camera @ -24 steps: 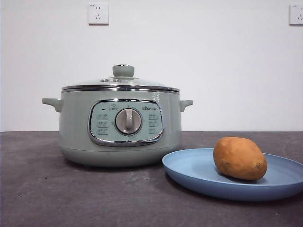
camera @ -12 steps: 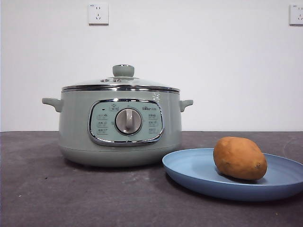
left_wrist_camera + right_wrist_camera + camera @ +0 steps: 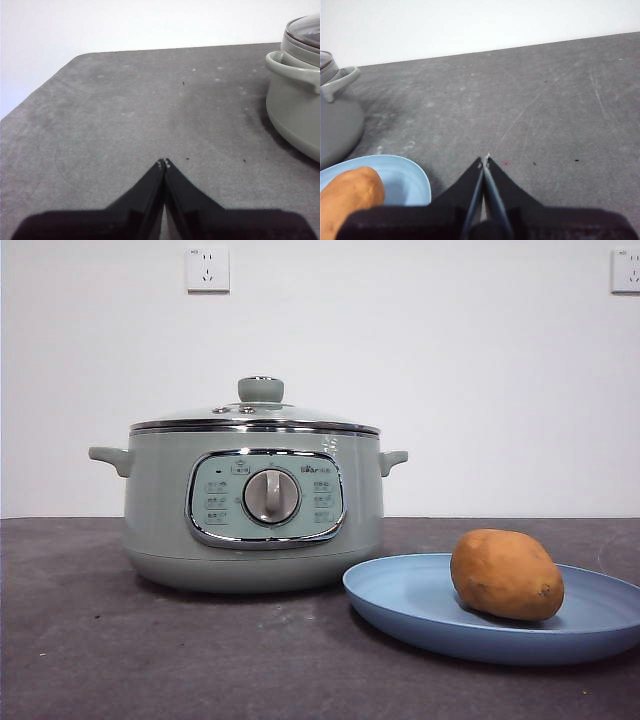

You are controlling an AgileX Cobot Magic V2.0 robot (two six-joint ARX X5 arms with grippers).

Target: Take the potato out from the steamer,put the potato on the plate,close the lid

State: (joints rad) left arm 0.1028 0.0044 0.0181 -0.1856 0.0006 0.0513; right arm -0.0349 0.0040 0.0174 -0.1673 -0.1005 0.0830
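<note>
front view: i see the potato (image 3: pixel 506 574) lying on the blue plate (image 3: pixel 420 612), which sits on the dark worktop (image 3: pixel 150 650) just beside the steamer (image 3: pixel 254 505). the lid (image 3: pixel 255 416) rests on the steamer. from the wrist views, my left tool (image 3: pixel 164 162) is pressed together over bare worktop near the steamer's handle, and my right tool (image 3: pixel 484 160) is pressed together beside the plate, gripping nothing.
</note>
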